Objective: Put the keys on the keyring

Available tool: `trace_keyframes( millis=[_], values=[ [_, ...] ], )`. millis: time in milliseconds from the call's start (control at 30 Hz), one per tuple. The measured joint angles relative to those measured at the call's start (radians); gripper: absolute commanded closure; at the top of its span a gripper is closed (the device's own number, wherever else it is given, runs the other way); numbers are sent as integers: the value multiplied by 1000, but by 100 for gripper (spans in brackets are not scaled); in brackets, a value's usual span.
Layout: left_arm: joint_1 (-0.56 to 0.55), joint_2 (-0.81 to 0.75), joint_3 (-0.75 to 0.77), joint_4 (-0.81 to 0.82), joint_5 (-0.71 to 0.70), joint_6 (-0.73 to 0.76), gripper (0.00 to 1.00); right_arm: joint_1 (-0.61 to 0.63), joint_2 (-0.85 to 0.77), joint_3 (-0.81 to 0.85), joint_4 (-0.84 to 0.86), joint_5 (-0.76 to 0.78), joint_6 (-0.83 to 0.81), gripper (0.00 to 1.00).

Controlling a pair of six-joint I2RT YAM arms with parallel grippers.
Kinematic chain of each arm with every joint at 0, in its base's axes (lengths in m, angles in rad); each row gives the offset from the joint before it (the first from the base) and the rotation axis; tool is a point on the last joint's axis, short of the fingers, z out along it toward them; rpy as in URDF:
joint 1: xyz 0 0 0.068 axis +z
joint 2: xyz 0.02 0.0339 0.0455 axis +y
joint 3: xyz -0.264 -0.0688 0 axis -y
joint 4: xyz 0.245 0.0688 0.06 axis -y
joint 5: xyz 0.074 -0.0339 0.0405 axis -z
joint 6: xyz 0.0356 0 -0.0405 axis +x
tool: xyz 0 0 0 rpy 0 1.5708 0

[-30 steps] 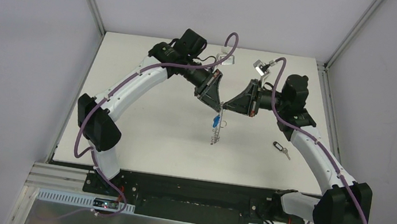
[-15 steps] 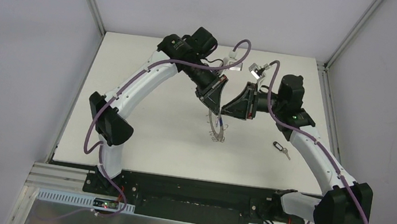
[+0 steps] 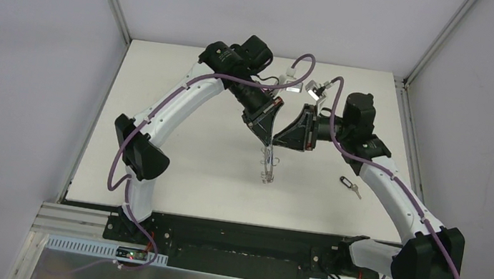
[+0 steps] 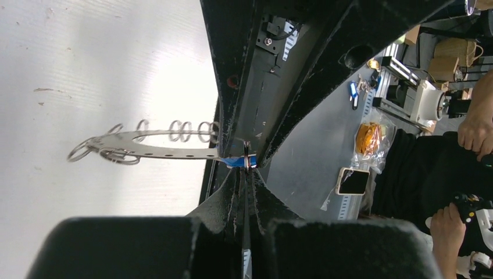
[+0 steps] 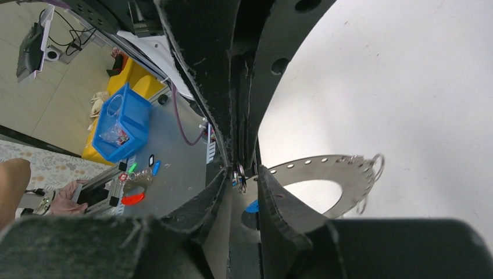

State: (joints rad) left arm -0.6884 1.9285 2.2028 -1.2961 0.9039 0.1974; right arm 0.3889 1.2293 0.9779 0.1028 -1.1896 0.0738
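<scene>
Left tool [image 4: 246, 170] pressed together, pinching keyring [image 4: 157, 152] by rim. Keyring hangs edge-on below tool; cannot tell if low end touches surface [image 3: 176, 166]. Right tool [image 5: 241, 174] slightly spread, tips close against same rim, wire loop between them. Blue key [image 4: 235, 161] at pinched rim of keyring. Black key [image 3: 349, 187] flat on surface, right of keyring, well apart. Wide bare surface left of keyring, out to surface edge.

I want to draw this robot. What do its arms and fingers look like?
The left arm and right arm are white curved shells with chunky black joints. Purple cables loop along both. Their black fingers taper to points.
</scene>
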Motion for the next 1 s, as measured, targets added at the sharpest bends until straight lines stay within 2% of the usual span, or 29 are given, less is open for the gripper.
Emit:
trace_keyframes(
  millis=[67, 167, 233, 300, 400, 500, 667, 1000],
  values=[
    [0, 0, 2, -1, 0, 1, 100, 5, 0, 0, -4, 0, -5, 78],
    [0, 0, 2, -1, 0, 1, 100, 9, 0, 0, -4, 0, -10, 94],
    [0, 0, 2, -2, 0, 2, 100, 9, 0, 0, -5, 1, -12, 100],
    [0, 0, 2, -3, 0, 5, 99, 9, 0, 0, -8, 0, -11, 100],
    [0, 0, -3, 1, 3, 19, 86, 7, 0, 0, -3, 0, 0, 100],
    [3, -20, -70, 50, 21, 26, 82, -3, 0, -3, 31, 0, 47, 100],
    [3, -85, -246, 177, 55, 2, 82, -35, 0, -21, 143, -1, 154, 100],
    [16, -122, -272, 288, 86, -30, 83, -49, 0, -42, 230, -1, 225, 100]
  ],
)
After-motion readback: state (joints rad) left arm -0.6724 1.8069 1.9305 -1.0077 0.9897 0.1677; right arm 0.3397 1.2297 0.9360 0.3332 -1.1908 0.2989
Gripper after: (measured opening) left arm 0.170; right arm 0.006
